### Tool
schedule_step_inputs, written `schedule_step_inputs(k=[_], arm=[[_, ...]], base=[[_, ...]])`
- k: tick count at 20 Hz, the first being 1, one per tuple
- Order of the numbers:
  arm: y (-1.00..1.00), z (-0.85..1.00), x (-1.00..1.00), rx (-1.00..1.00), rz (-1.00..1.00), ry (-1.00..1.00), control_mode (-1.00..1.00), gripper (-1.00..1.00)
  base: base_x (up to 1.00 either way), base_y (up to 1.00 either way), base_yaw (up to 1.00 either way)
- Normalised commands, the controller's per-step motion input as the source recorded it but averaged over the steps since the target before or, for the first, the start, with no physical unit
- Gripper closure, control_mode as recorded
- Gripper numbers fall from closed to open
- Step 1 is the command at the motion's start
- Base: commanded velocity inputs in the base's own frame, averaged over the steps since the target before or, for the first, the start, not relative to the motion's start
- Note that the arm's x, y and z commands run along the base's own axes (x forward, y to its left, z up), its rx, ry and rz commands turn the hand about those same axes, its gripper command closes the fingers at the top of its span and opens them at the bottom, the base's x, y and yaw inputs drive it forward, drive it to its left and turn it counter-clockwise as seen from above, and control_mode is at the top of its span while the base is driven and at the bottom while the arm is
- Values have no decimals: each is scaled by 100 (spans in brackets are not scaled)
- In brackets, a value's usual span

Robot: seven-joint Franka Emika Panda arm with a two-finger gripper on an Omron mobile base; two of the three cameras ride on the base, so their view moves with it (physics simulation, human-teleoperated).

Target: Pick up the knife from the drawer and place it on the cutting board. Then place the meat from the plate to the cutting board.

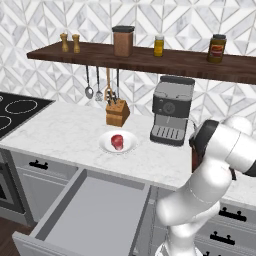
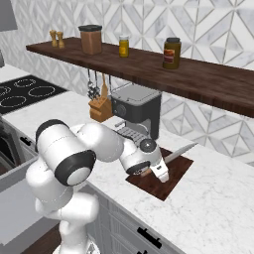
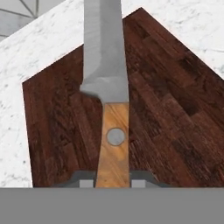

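Red-pink meat (image 1: 117, 141) on white plate (image 1: 129, 146) — silver-grey, brown-handled knife (image 3: 109, 100) over dark reddish-brown cutting board (image 3: 170, 118).

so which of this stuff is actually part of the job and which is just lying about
Part of the job:
- knife, gripped at its handle by the tool
- cutting board
- meat
- plate
- drawer, open

Just lying about:
- coffee machine
- knife block
- shelf with jars
- hanging utensils
- stove

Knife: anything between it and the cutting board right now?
Nothing visible. The gripper holds the knife by its wooden handle directly over the cutting board, whose surface beneath the blade is bare.
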Motion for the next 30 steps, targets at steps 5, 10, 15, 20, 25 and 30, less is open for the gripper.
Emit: schedule_step_inputs(k=[5, 10, 15, 20, 25, 30], arm=[[0, 0, 0, 0, 3, 0, -100, -100], [8, 15, -9, 0, 1, 0, -100, -100], [16, 81, -19, 0, 2, -1, -100, -100], [4, 100, -4, 0, 5, 4, -100, -100], [-6, 100, -11, 0, 12, 18, -100, -100], [35, 27, -25, 0, 30, 25, -100, -100]], base=[[0, 0, 0], [0, 0, 0], [0, 0, 0], [0, 0, 0], [0, 0, 0], [0, 0, 0]])
